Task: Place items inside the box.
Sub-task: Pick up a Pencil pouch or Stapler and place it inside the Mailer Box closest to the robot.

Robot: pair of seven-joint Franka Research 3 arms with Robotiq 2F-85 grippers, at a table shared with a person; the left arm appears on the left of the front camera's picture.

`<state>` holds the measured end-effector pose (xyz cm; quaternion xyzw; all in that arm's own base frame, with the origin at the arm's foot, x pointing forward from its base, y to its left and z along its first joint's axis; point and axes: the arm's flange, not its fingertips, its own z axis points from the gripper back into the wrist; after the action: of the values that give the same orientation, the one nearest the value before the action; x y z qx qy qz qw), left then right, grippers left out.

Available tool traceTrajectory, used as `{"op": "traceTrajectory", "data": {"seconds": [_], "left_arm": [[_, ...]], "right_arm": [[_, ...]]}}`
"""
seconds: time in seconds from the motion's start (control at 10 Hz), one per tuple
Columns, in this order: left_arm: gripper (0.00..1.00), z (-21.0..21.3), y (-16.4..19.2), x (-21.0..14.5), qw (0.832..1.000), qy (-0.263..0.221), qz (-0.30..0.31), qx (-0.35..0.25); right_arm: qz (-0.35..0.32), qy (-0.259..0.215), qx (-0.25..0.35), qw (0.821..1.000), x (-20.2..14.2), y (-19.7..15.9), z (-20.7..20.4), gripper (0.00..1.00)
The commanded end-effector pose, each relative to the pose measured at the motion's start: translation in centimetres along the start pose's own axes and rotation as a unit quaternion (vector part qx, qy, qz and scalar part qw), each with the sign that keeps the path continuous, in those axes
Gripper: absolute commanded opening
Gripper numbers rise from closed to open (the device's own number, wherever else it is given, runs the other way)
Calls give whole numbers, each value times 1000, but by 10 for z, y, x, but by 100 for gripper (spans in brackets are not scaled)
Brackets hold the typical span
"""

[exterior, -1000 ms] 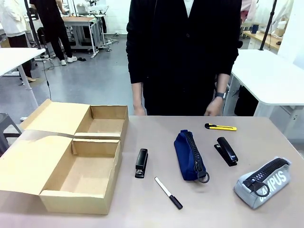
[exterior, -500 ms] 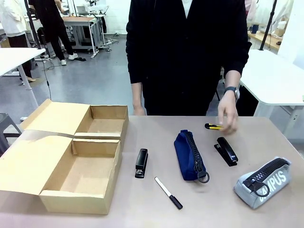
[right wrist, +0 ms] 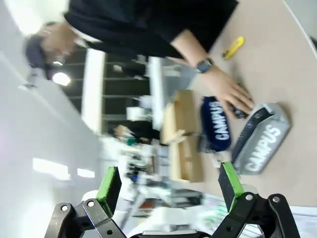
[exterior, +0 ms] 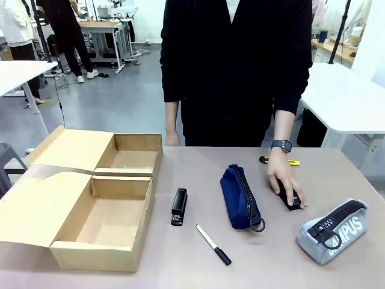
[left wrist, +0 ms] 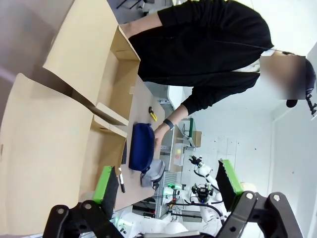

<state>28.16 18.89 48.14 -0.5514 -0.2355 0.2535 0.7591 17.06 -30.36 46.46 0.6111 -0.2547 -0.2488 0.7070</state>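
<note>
The box [exterior: 96, 253] lies open at the table's left, both compartments bare. A black stapler [exterior: 179, 206] and a white marker [exterior: 212, 244] rest near the middle, beside a navy pouch [exterior: 240, 195]. A grey CAMPUS pouch [exterior: 334, 232] sits at the front right. The person's hand [exterior: 286, 183] covers a second black stapler [exterior: 291, 198]; the yellow knife [exterior: 293, 162] lies partly behind the wrist. My left gripper [left wrist: 166, 181] is open in the air, with the box [left wrist: 49, 148] and navy pouch [left wrist: 141, 151] ahead. My right gripper [right wrist: 169, 182] is open in the air, facing the grey pouch [right wrist: 260, 139] and the hand [right wrist: 230, 94].
The person stands at the table's far edge, the other arm hanging by the box's far corner. The box's flap lids [exterior: 36, 205] spread out to the left. White tables [exterior: 349, 99] stand behind on both sides.
The person's hand has come from the far table edge, passed over the yellow knife and settled on the right-hand stapler. Nothing on the table has shifted.
</note>
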Motion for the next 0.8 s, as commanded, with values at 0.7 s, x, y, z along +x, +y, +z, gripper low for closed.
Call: {"op": "traceTrajectory", "data": {"seconds": [0.7], "left_arm": [[100, 1, 0, 1, 1000, 2, -10, -4]], "right_arm": [[-9, 51, -1, 999, 22, -10, -40, 100]]}}
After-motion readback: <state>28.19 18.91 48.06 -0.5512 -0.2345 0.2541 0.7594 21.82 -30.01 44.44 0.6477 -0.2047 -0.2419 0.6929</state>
